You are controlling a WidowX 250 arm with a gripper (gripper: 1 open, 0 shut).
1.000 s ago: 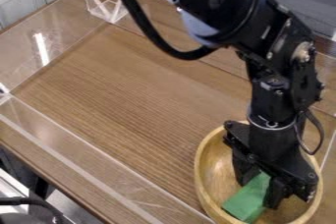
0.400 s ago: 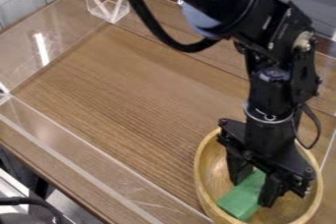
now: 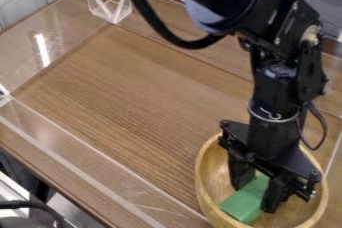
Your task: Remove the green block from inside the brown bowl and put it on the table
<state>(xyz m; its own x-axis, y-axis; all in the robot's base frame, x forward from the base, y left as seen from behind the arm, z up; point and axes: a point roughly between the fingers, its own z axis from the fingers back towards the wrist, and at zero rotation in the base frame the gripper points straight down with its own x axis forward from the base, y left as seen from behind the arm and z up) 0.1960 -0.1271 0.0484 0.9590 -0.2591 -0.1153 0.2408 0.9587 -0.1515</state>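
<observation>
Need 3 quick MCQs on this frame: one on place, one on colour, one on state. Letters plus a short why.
1. Where is the green block?
A. inside the brown bowl
B. on the table
C. outside the acrylic walls

2. What colour is the bowl?
A. white
B. light brown
C. blue

3. How does the pincer stand?
A. raised high over the table's middle
B. down in the bowl, fingers astride the block
C. out of view

Key: 1 A, block sits within the rim. 2 B, wooden tone. 3 B, dark fingers flank the block's upper end.

Low clear acrylic walls (image 3: 54,132) run along the edges, with a small clear acrylic triangular bracket (image 3: 110,10) at the far corner.
</observation>
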